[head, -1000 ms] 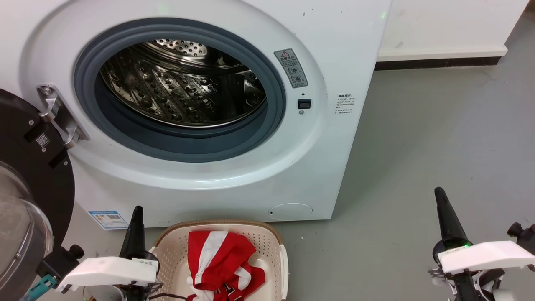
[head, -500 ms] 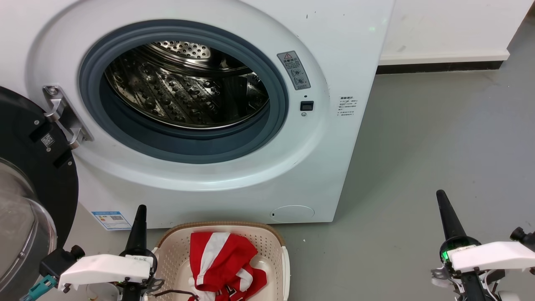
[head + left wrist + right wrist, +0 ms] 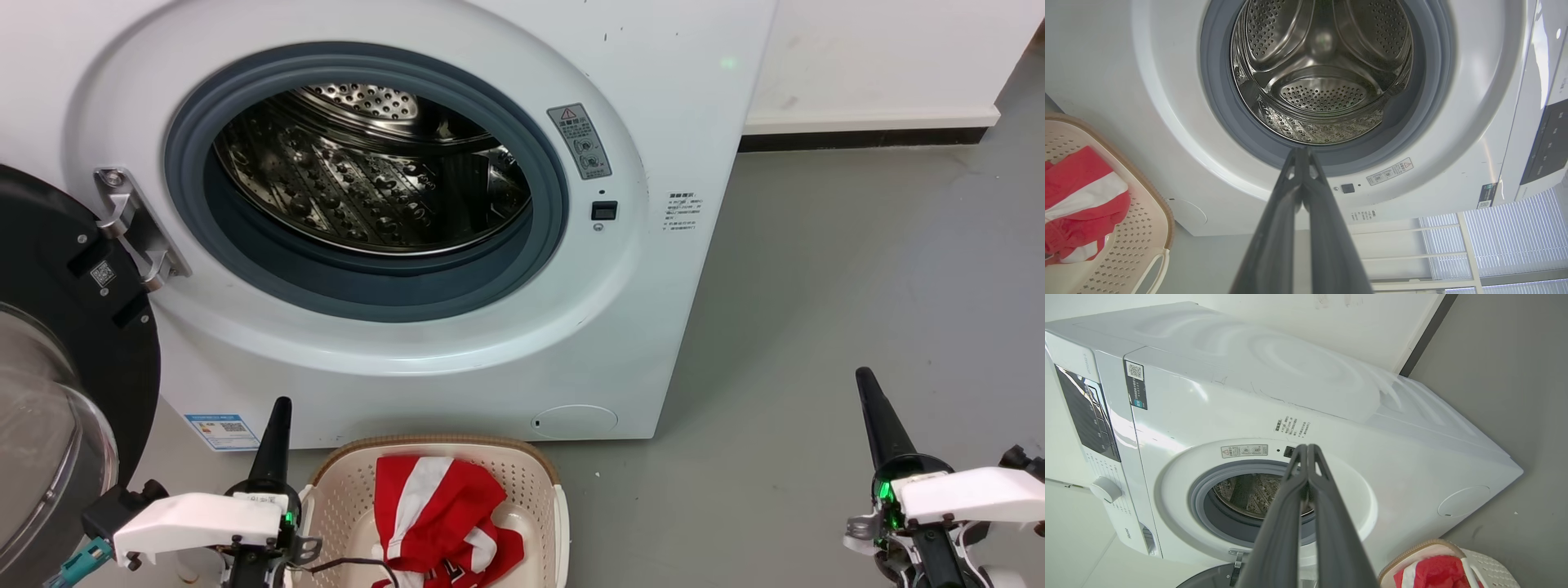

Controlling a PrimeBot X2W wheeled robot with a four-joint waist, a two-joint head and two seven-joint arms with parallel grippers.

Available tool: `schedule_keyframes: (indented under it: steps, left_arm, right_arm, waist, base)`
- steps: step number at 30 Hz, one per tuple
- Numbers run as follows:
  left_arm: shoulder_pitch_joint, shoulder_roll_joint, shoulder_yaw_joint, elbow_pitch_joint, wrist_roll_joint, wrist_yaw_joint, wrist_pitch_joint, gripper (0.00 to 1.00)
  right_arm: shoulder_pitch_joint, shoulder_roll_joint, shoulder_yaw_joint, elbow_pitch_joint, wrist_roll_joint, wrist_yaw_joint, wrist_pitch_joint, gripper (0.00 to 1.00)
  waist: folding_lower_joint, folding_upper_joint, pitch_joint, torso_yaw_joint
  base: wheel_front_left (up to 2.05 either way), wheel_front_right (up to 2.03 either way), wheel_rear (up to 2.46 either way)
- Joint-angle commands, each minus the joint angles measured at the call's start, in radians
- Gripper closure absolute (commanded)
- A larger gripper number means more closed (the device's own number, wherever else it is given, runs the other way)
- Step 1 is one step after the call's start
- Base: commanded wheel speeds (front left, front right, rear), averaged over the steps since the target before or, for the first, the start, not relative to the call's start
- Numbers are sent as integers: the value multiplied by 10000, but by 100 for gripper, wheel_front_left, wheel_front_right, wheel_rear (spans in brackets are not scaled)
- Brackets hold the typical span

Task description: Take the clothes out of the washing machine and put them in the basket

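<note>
The white washing machine point(image 3: 653, 269) stands ahead with its door point(image 3: 57, 351) swung open to the left. Its steel drum point(image 3: 367, 180) shows bare metal, also in the left wrist view point(image 3: 1323, 73). The cream basket point(image 3: 343, 506) sits on the floor in front of the washer and holds the red-and-white clothes point(image 3: 437, 514). My left gripper point(image 3: 279, 406) is shut and empty just left of the basket. My right gripper point(image 3: 864, 377) is shut and empty far to the right above the floor. The clothes point(image 3: 1077, 208) lie in the basket point(image 3: 1139, 237) at the left of the left wrist view.
Grey floor point(image 3: 857, 269) stretches to the right of the washer up to a white wall with a dark skirting strip point(image 3: 857, 139). The open door's glass bowl point(image 3: 41, 441) bulges out at the lower left, close to my left arm.
The whole head view has shifted slightly, so the camera moved. Both grippers stay shut in about the same places, and the clothes lie unchanged in the basket.
</note>
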Motion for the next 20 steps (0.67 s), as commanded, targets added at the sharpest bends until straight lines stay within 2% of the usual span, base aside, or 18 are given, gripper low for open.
schedule_keyframes:
  steps: [1,20]
  left_arm:
    - [-164,67,51,-6,-253,-84,66,100]
    - [-337,44,125,309,-1891,-225,496,100]
  right_arm:
    - [-157,-28,-54,6,259,-1,69,100]
    - [-273,18,-261,217,1889,-2,505,100]
  waist:
    - [0,-1,-11,9]
    - [0,-1,-137,115]
  base:
    - [0,0,0]
    - [0,0,0]
